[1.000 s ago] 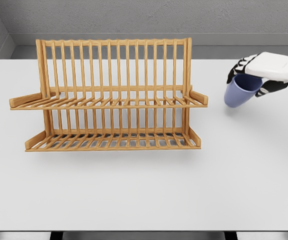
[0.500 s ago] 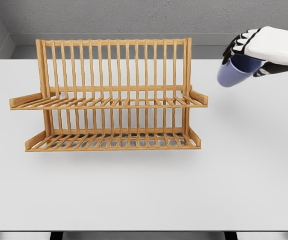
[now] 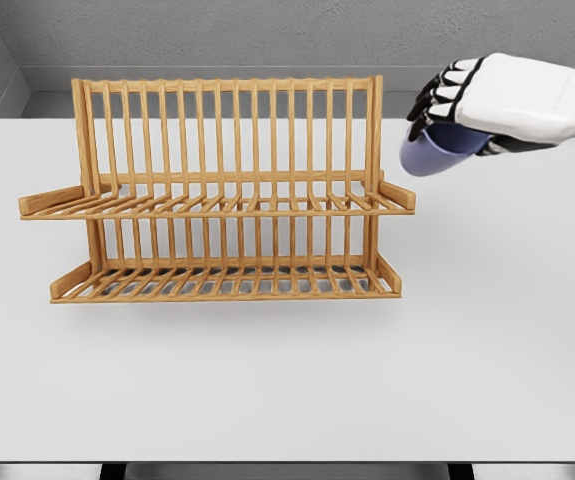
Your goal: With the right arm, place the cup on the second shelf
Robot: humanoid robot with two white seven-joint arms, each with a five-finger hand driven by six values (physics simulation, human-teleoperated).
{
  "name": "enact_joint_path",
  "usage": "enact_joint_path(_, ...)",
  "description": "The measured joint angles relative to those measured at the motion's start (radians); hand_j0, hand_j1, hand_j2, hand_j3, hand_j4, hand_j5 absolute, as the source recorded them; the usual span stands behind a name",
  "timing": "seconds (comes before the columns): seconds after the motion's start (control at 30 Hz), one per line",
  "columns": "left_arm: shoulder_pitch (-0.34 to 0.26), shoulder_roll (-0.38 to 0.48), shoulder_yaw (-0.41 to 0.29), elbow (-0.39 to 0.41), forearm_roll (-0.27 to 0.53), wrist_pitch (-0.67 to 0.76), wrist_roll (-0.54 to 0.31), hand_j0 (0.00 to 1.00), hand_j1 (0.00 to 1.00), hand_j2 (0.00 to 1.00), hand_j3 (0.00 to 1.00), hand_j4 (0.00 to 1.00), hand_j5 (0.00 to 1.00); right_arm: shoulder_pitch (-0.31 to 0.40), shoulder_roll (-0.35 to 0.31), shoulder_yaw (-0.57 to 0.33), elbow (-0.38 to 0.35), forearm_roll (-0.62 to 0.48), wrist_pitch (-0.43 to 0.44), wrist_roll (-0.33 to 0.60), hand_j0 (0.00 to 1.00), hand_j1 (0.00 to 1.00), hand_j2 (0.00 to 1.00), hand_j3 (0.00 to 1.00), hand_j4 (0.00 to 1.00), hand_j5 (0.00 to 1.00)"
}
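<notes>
**Inspector:** Right hand grips the cup by the rim, cup tilted and hanging clear of the table, just beside the rack's right end.

**Second:** Risk?

**Inspector:** The upper shelf is near. Approaching too low, the cup could strike the end post and shove the rack.

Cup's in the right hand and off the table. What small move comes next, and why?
Probably carry it a little further left. The right hand holds the cup tilted, just right of the rack, above the upper shelf but not yet over its slats.
</notes>
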Motion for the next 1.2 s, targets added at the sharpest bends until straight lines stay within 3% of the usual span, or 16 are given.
enact_joint_path(0.33, 0.002, 0.0, 0.0, 0.0, 0.0, 0.0, 0.0, 1.0, 1.0, 1.0, 1.0, 1.0, 1.0, -0.057, 0.063, 0.06, -0.003, 0.0, -0.042, 0.0, 0.64, 0.64, 0.64, 0.64, 0.64, 0.64)
enact_joint_path(0.63, 0.0, 0.0, 0.0, 0.0, 0.0, 0.0, 0.0, 1.0, 1.0, 1.0, 1.0, 1.0, 1.0, -0.058, 0.084, 0.123, -0.003, -0.001, -0.042, -0.002, 0.65, 0.65, 0.65, 0.65, 0.65, 0.65)
enact_joint_path(0.7, 0.0, 0.0, 0.0, 0.0, 0.0, 0.0, 0.0, 1.0, 1.0, 1.0, 1.0, 1.0, 1.0, -0.058, 0.085, 0.133, -0.003, -0.001, -0.043, -0.002, 0.73, 0.73, 0.73, 0.73, 0.73, 0.73)
enact_joint_path(0.73, 0.002, 0.0, 0.0, 0.0, 0.0, 0.0, 0.0, 1.0, 1.0, 1.0, 1.0, 1.0, 1.0, -0.058, 0.085, 0.137, -0.003, 0.0, -0.043, -0.002, 1.0, 1.0, 1.0, 1.0, 1.0, 1.0)
enact_joint_path(0.97, 0.002, 0.0, 0.0, 0.0, 0.0, 0.0, 0.0, 1.0, 1.0, 1.0, 1.0, 1.0, 1.0, -0.089, 0.08, 0.116, -0.003, -0.002, -0.044, 0.0, 1.0, 1.0, 1.0, 1.0, 1.0, 1.0)
enact_joint_path(1.03, 0.002, 0.0, 0.0, 0.0, 0.0, 0.0, 0.0, 1.0, 1.0, 1.0, 1.0, 1.0, 1.0, -0.027, 0.069, 0.011, 0.0, -0.009, -0.042, -0.001, 1.0, 1.0, 1.0, 1.0, 1.0, 1.0)
enact_joint_path(1.13, 0.0, 0.0, 0.0, 0.0, 0.0, 0.0, 0.0, 1.0, 1.0, 1.0, 1.0, 1.0, 1.0, 0.245, 0.013, -0.256, 0.025, -0.012, -0.042, -0.001, 1.0, 1.0, 1.0, 1.0, 1.0, 1.0)
enact_joint_path(1.2, 0.001, 0.0, 0.0, 0.0, 0.0, 0.0, 0.0, 1.0, 1.0, 1.0, 1.0, 1.0, 1.0, 0.446, -0.03, -0.392, 0.081, -0.004, -0.046, 0.0, 1.0, 1.0, 1.0, 1.0, 1.0, 1.0)
